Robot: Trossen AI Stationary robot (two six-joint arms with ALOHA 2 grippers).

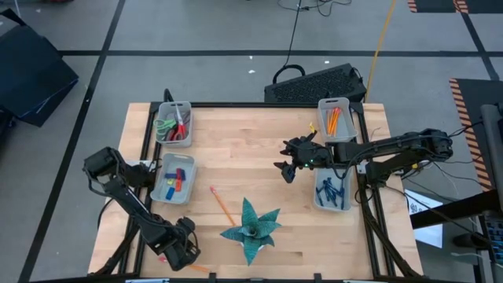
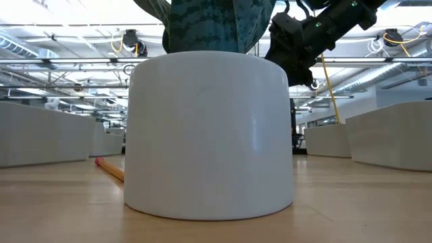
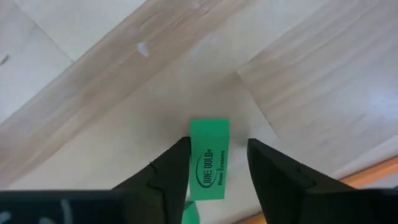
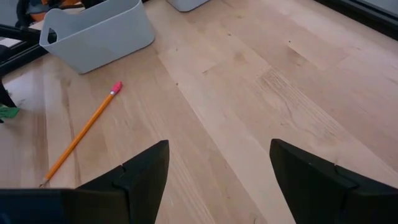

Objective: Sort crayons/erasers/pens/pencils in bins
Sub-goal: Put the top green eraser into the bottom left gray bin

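left gripper [image 3: 217,162]: near desk [image 1: 259,149] corner, jaws straddling green eraser [image 3: 209,158], not clamped
right gripper [image 1: 289,163]: mid-desk, jaws spread, empty
pencil [image 1: 222,204]: loose beside plant [image 1: 251,228]
pens [image 1: 330,190]: in right bin [image 1: 317,196]

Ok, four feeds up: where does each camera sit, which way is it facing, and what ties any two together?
High view: overhead, straight down on the table; both arms, four bins, plant.
Low view: table height, level; white pot fills it, an arm above.
Left wrist view: down at a green eraser between the open left gripper fingers.
Right wrist view: across the table past the open right gripper toward a bin.
Shared: the loose pencil also shows in the high and low views.
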